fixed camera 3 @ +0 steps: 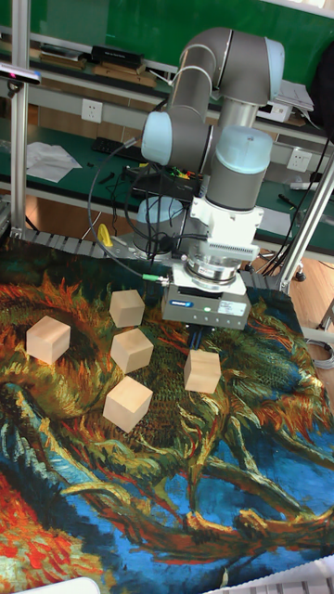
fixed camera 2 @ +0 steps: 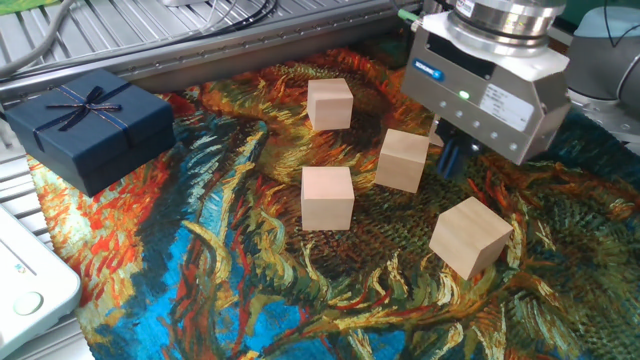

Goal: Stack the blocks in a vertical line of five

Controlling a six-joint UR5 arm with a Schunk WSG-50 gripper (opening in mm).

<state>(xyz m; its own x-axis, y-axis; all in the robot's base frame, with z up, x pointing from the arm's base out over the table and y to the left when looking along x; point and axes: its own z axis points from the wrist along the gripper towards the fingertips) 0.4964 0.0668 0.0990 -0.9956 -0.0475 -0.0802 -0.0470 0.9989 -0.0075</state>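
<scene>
Five pale wooden blocks lie loose on the painted cloth, none stacked. The fixed view shows one block [fixed camera 2: 329, 103] at the back, one [fixed camera 2: 327, 197] in the middle, one [fixed camera 2: 403, 160] to its right and a tilted one [fixed camera 2: 470, 236] at the front right. The fifth block [fixed camera 3: 202, 371] shows fully only in the tall fixed view, where my gripper [fixed camera 3: 199, 343] hangs to the right of it. In the fixed view the gripper [fixed camera 2: 448, 155] body hides most of that block. Its blue fingers [fixed camera 2: 445, 157] point down, apparently open and holding nothing.
A dark navy gift box [fixed camera 2: 88, 120] with a ribbon bow sits at the cloth's left edge. A white device [fixed camera 2: 25, 285] lies at the front left corner. A ribbed metal rail [fixed camera 2: 200, 50] runs along the back of the cloth.
</scene>
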